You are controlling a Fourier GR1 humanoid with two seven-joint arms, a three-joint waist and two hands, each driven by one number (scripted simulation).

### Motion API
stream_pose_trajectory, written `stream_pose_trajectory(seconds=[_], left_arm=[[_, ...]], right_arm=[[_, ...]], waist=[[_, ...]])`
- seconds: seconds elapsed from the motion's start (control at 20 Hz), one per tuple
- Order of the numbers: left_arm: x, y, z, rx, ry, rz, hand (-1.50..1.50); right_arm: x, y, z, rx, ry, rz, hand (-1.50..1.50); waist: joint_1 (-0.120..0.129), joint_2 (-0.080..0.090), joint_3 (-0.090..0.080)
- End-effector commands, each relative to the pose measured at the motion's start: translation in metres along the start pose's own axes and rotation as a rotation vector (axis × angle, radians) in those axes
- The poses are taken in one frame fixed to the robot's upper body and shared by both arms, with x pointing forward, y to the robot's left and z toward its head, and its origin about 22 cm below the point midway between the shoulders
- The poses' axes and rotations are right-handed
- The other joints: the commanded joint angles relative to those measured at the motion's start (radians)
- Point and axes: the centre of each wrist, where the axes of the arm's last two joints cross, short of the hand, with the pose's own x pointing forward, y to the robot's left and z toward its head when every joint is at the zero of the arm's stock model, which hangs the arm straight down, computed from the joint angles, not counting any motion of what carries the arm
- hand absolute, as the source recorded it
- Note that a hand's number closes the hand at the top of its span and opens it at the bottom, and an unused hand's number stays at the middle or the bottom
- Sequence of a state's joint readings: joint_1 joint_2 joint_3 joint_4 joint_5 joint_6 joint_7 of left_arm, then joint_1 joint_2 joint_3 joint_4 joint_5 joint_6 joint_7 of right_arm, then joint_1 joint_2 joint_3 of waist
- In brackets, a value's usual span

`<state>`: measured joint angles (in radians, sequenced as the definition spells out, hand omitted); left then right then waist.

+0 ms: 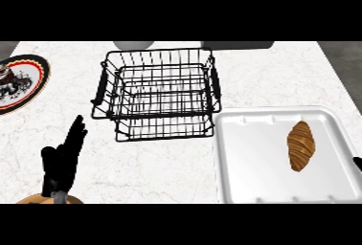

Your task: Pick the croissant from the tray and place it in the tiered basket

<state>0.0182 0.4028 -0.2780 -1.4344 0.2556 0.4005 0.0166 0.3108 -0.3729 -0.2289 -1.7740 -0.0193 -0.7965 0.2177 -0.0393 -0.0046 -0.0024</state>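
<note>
I am looking at the croissant point(301, 146) lying untouched on the white tray point(244, 158), toward its right side, with nothing holding it yet. My right hand point(357, 163) is barely showing as a dark sliver at the view's right edge just beside the tray, so I cannot tell whether its fingers are apart or together. My left hand point(62, 160) is resting at lower left on the counter point(163, 167), fingers straight and open, holding nothing. The risk I am weighing is the approach: coming in from the edge, the right hand could be catching the tray's raised rim and shoving the tray, or pushing the croissant along the smooth tray floor instead of closing round it. Later, the basket point(159, 95) is worrying me too, since its wire rim and handles could be snagging fingers on the way in. The croissant is looking golden brown, ridged, long and tapering to points, lying almost lengthwise away from me; it probably crushes easily.
</note>
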Motion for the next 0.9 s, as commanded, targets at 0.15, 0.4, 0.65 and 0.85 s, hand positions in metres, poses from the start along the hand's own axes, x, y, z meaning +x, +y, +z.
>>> stream_pose_trajectory(seconds=[0.15,0.4,0.65,0.85], left_arm=[[-0.008,-0.018,0.01,-0.059,0.03,-0.005,0.0],[-0.012,-0.032,0.011,-0.072,0.028,0.003,0.0],[-0.01,-0.042,0.011,-0.072,0.033,-0.001,0.0],[-0.005,-0.038,-0.008,-0.08,0.024,0.007,0.0]], right_arm=[[0.006,-0.028,0.012,0.178,0.146,0.399,-1.5],[0.03,-0.031,0.014,0.152,0.223,0.607,-1.5],[0.083,-0.012,0.017,0.079,0.246,0.673,-1.5],[0.093,0.02,0.025,0.081,0.286,0.724,-1.5]], waist=[[0.058,0.023,-0.013],[0.076,0.025,-0.011],[0.084,0.019,-0.007],[0.085,0.021,-0.004]])
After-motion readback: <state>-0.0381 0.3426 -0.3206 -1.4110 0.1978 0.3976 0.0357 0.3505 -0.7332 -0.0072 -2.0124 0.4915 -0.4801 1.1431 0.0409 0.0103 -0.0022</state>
